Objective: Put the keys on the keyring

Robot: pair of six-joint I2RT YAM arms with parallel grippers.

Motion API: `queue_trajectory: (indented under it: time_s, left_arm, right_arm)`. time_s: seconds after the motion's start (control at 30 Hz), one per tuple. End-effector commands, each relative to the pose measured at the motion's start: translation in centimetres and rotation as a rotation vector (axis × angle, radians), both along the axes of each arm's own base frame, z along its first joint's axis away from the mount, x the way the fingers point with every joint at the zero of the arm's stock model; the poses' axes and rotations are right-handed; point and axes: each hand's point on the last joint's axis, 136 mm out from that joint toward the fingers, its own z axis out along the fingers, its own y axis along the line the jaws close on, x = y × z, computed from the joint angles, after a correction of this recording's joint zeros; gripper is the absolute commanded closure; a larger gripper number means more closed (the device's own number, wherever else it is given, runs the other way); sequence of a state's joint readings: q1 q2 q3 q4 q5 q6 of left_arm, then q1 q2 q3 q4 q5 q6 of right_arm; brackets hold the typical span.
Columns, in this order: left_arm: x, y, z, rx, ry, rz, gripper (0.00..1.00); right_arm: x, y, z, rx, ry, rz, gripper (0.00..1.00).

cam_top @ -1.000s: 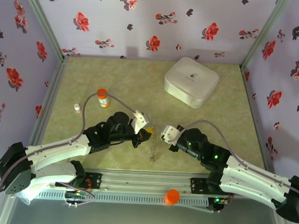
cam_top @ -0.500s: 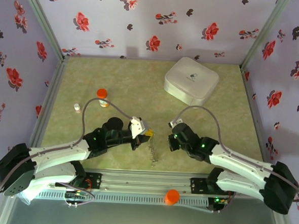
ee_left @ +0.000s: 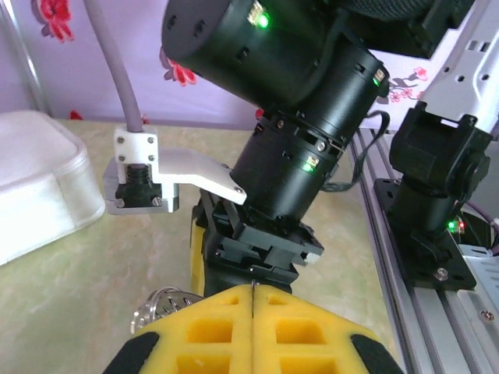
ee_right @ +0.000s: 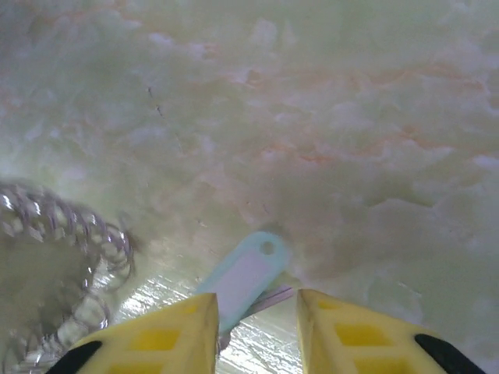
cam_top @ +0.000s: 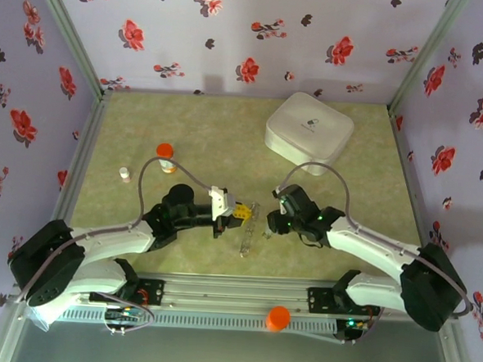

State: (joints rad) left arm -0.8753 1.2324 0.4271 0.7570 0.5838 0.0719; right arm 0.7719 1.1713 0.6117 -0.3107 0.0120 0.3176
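The left fingers point(cam_top: 238, 211) sat much higher than the right fingers point(cam_top: 269, 224), near the middle of the table's point(cam_top: 188, 120) near edge. I think this was so one side could hold the keyring point(cam_top: 247, 230) steady while the other brought a key to it. The keyring made a thin line between them, pointing toward the near edge.

The left fingers were pressed tight together. I could not tell if they pinched any of the keyring.

From above, the keys were too small to make out. The right wrist camera helped. It showed a pale flat key point(ee_right: 245, 276) with a hole, lying between the right fingers. Those fingers were a little apart — gripping it or not, I could not tell — and blurry keyring loops lay just beside it.
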Motion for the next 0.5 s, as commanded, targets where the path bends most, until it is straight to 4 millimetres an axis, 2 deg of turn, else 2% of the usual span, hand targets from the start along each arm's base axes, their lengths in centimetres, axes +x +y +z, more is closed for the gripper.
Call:
queue_trajectory:
  time_s: [0.0,0.1,0.17,0.27,0.47]
  left_arm:
    - [-1.1,-0.2,2.0,-0.076,-0.189,-0.088,1.0]
    - [-1.1,-0.1,2.0,-0.068,-0.254,-0.096,1.0]
    - [-1.0,-0.1,2.0,-0.06,-0.286,-0.096,1.0]
    - [-1.1,-0.1,1.9,-0.046,-0.317,-0.102,1.0]
    - [-1.3,0.0,2.1,-0.049,-0.344,-0.114,1.0]
  right_arm:
    - [-0.2,1.6,4.5,0.086,-0.149,0.177,0.6]
    - [-2.4,3.5,8.3,0.233,-0.356,0.419,0.6]
    - [-4.4,4.0,9.5,0.288,-0.51,0.572,0.6]
    - [-6.1,3.7,10.5,0.289,-0.702,0.705,0.6]
    - [-6.9,5.2,11.2,0.262,-0.742,0.826,0.65]
